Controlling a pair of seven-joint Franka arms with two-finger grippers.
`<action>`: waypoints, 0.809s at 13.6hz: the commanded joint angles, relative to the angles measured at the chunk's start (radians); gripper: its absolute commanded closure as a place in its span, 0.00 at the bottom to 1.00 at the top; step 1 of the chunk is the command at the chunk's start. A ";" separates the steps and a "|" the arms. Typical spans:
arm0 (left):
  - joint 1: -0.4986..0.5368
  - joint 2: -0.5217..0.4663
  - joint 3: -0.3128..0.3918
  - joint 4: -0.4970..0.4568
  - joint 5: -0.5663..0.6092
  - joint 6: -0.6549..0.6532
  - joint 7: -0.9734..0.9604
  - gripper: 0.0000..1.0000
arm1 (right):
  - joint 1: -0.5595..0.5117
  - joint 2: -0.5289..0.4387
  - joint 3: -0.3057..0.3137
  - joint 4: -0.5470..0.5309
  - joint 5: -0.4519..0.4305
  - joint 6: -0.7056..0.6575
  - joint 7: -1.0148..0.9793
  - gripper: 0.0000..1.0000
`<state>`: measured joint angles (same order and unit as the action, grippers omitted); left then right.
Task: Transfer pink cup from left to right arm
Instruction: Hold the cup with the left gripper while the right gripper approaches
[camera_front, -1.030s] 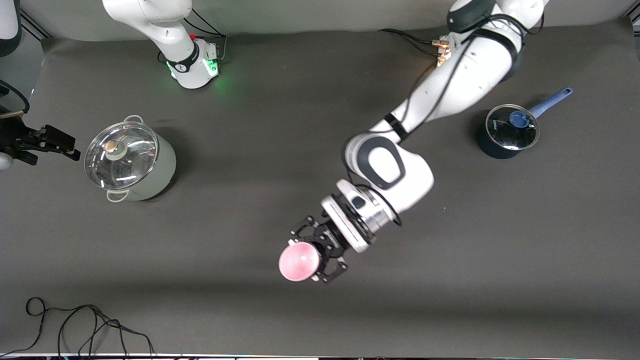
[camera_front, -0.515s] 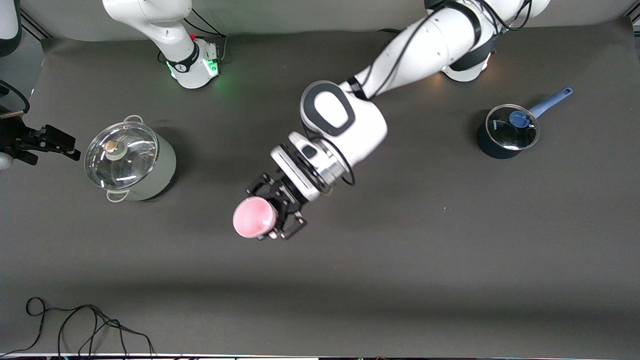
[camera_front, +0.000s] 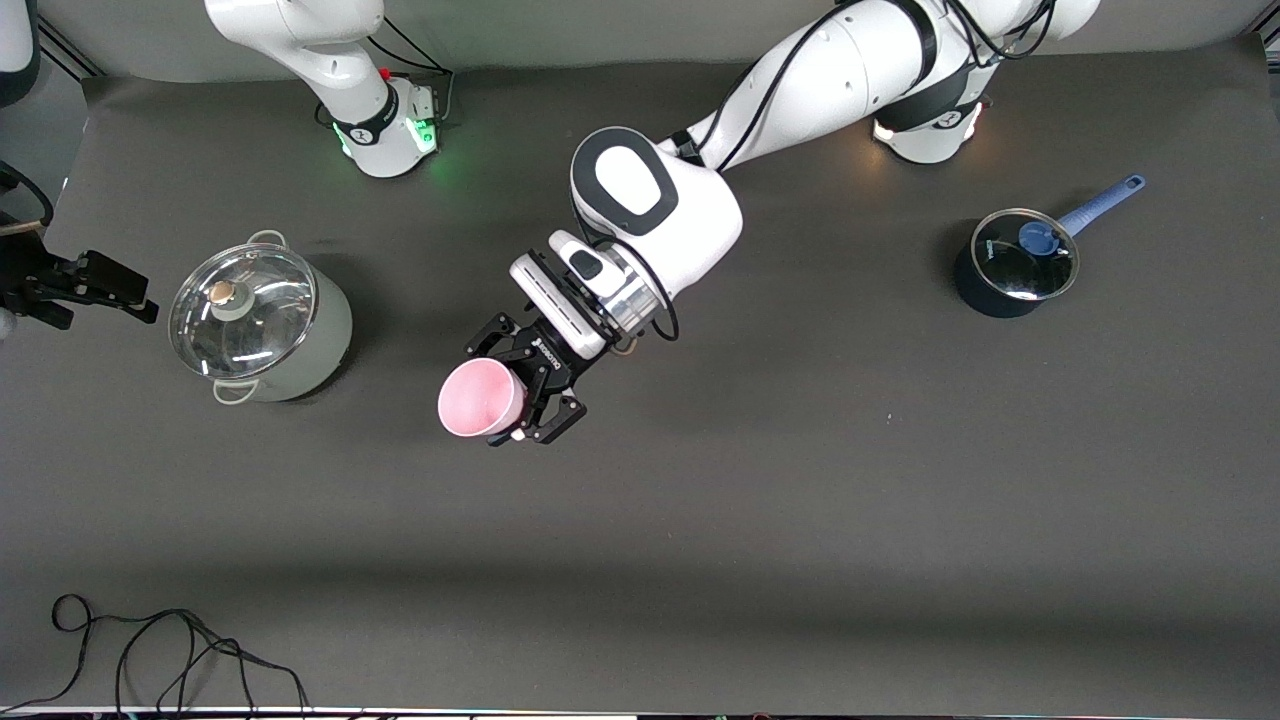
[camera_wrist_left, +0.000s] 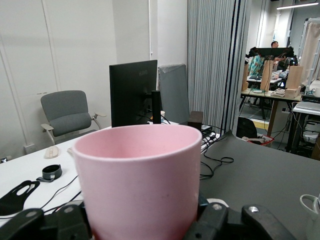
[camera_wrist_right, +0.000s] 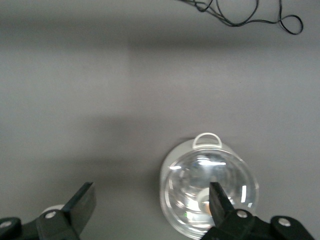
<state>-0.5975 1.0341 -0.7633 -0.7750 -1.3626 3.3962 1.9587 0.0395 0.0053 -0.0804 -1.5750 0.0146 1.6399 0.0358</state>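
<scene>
The pale pink cup (camera_front: 480, 398) hangs in the air over the middle of the table, its mouth tipped up and toward the right arm's end. My left gripper (camera_front: 508, 396) is shut on its sides. In the left wrist view the pink cup (camera_wrist_left: 137, 185) fills the space between the black linkage fingers (camera_wrist_left: 220, 222) of the left gripper (camera_wrist_left: 142, 227). My right gripper (camera_front: 95, 298) waits at the right arm's end of the table, beside the lidded pot. In its own view the right gripper (camera_wrist_right: 151, 195) stands open with nothing in it.
A grey-green pot with a glass lid (camera_front: 260, 325) stands near the right arm's end, also under the right wrist camera as the pot (camera_wrist_right: 207, 192). A blue saucepan (camera_front: 1015, 262) sits toward the left arm's end. A black cable (camera_front: 170, 650) lies along the table's edge nearest the camera.
The left arm has carried the pink cup away from the camera and toward the right arm's end, tipping its mouth that way. The right gripper has barely moved.
</scene>
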 joint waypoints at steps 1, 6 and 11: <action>-0.022 -0.006 0.016 0.022 0.013 0.023 -0.024 1.00 | 0.043 0.041 0.002 0.107 0.021 -0.076 0.281 0.00; -0.022 -0.006 0.016 0.022 0.013 0.023 -0.024 1.00 | 0.069 0.094 0.034 0.255 0.099 -0.129 0.747 0.00; -0.024 -0.005 0.016 0.026 0.013 0.023 -0.024 1.00 | 0.068 0.301 0.186 0.541 0.084 -0.238 1.038 0.00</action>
<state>-0.6003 1.0337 -0.7631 -0.7673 -1.3597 3.3981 1.9580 0.1095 0.1783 0.0544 -1.2156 0.1000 1.4710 0.9780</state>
